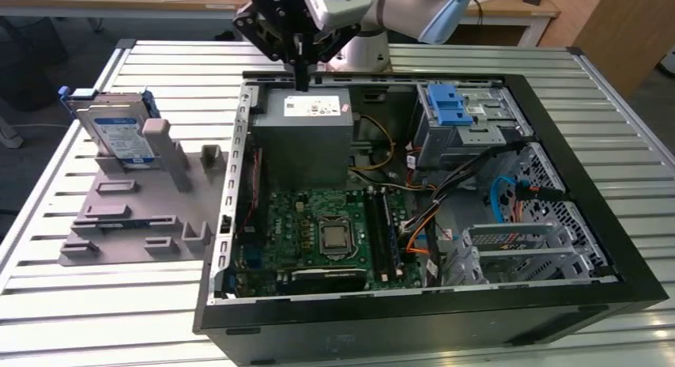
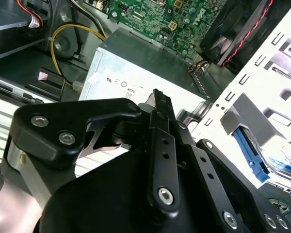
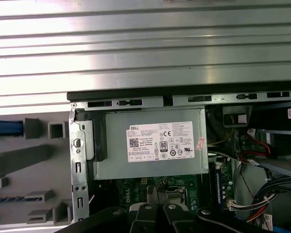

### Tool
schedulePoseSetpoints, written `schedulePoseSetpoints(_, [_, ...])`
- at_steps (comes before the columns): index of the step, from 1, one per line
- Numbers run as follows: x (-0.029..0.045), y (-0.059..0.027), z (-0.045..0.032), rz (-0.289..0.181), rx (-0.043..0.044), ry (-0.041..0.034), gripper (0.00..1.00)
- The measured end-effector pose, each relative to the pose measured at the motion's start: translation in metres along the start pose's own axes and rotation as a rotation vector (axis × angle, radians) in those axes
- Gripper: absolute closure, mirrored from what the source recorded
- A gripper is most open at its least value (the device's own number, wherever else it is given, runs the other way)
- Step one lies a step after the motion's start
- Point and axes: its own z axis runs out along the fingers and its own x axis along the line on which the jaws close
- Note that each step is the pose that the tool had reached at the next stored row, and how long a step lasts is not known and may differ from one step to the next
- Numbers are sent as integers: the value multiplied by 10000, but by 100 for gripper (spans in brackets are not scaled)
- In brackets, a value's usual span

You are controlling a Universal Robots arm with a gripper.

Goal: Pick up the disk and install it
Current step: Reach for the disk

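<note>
The slatted table [image 1: 106, 304] is topped by the open computer case [image 1: 422, 323], power supply [image 1: 306, 141] inside. At the exterior view's left, the grey rack [image 1: 126, 225] is seen holding the disk [image 1: 114, 134] upright. Over the power supply the gripper [image 1: 303, 84] is held, closed on nothing.

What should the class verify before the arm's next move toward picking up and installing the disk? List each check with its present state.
1. The disk stands upright in the grey holder, with nothing on it: ok.
2. The gripper is lined up over the disk: not ok; it hangs above the grey power supply box.
3. The gripper is open to grasp: not ok; jaws shut and empty.
4. The computer case is open on top: ok.
5. The drive cage has a free slot: cannot tell.
</note>
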Motion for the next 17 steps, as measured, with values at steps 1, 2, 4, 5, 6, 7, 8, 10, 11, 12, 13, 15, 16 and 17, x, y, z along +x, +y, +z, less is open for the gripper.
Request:
schedulePoseSetpoints(1, [5,0,0,0,-1,0,89])
schedulePoseSetpoints(2, [10,-1,0,0,0,0,89])
schedulePoseSetpoints(4, [19,-2,1,0,0,0,89])
schedulePoseSetpoints(5, [25,-2,1,0,0,0,89])
schedulePoseSetpoints(6, [31,-3,0,0,0,0,89])
schedulePoseSetpoints(7, [37,-3,0,0,0,0,89])
schedulePoseSetpoints(8, [43,-4,1,0,-1,0,89])
schedulePoseSetpoints(10, [57,-5,0,0,-1,0,89])
schedulePoseSetpoints(11, [64,-5,0,0,0,0,89])
schedulePoseSetpoints(12, [72,-6,0,0,0,0,89])
schedulePoseSetpoints(13, [80,-6,0,0,-1,0,89])
schedulePoseSetpoints(15, [97,-8,-1,0,1,1,89])
schedulePoseSetpoints(16, [108,-8,-1,0,1,1,89])
schedulePoseSetpoints(17, [120,-7,0,-1,0,0,89])
